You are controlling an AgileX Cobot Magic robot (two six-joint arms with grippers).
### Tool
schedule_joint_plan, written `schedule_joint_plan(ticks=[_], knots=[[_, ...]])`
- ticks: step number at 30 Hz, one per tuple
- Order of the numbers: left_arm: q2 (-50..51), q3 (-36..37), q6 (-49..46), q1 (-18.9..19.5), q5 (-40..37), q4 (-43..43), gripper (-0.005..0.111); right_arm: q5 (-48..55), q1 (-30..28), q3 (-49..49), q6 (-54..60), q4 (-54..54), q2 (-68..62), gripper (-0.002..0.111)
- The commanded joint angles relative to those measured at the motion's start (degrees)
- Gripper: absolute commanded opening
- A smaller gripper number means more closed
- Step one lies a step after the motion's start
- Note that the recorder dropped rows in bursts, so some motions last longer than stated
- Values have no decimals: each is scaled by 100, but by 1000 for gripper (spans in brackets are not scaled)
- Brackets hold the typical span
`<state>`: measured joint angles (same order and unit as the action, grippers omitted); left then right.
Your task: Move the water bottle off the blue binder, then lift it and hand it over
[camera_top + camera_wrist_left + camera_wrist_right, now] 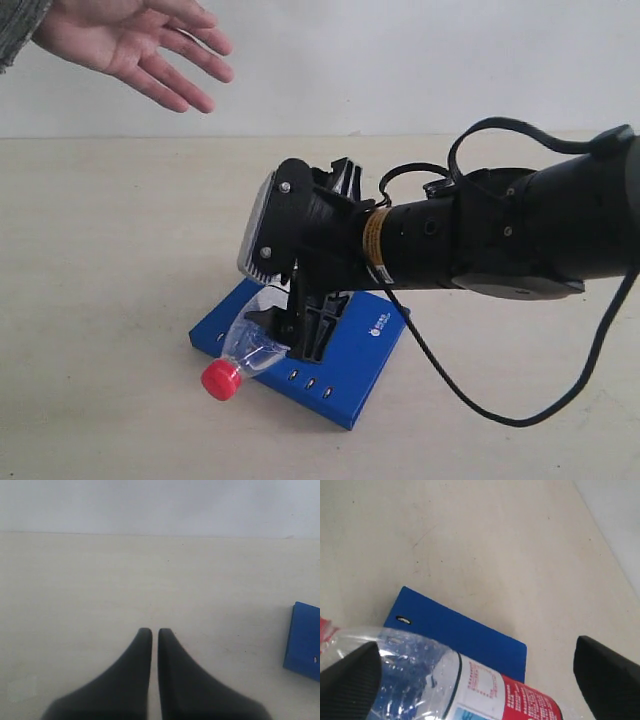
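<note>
The water bottle (250, 350) lies on its side on the blue binder (360, 370), its red cap (221, 380) sticking out past the binder's front left edge. My right gripper (305, 335) reaches down over the bottle's body, with the fingers on either side. In the right wrist view the right gripper (475, 644) is open wide. The bottle (485, 685) lies between the fingers over the binder (470, 630), and a gap shows at one finger. My left gripper (155, 630) is shut and empty above bare table, with the binder's corner (304, 647) off to its side.
A person's open hand (140, 45) hovers palm up at the upper left of the exterior view. The right arm's black cable (450, 390) loops down onto the table beside the binder. The pale table (100, 250) runs back to a white wall.
</note>
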<state>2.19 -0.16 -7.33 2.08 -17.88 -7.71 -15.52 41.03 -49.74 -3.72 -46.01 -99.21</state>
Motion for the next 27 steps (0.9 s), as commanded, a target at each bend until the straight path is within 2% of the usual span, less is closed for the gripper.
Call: schedule_joint_plan(ticks=[1, 5, 8, 11, 13, 16, 17, 21, 27], knots=[[39, 16, -28, 0, 49, 6, 4, 75, -48, 7, -647, -9, 19, 94], [39, 16, -28, 0, 49, 6, 4, 112, -48, 7, -996, -78, 29, 94], [39, 16, -28, 0, 49, 6, 4, 171, -48, 7, -1321, -665, 29, 94], [39, 16, -28, 0, 49, 6, 4, 301, -48, 7, -2085, -1976, 77, 94], [39, 16, -28, 0, 49, 6, 4, 170, -48, 7, -2997, -3055, 129, 94], [39, 16, -28, 0, 49, 6, 4, -615, -48, -11, -4667, -5174, 141, 94], [39, 16, -28, 0, 49, 6, 4, -972, -48, -21, -4900, -5394, 141, 94], [39, 16, -28, 0, 49, 6, 4, -1459, -48, -4, -4502, -5394, 141, 94], [39, 16, -28, 0, 49, 6, 4, -795, -48, -4, -3201, -5394, 129, 94]])
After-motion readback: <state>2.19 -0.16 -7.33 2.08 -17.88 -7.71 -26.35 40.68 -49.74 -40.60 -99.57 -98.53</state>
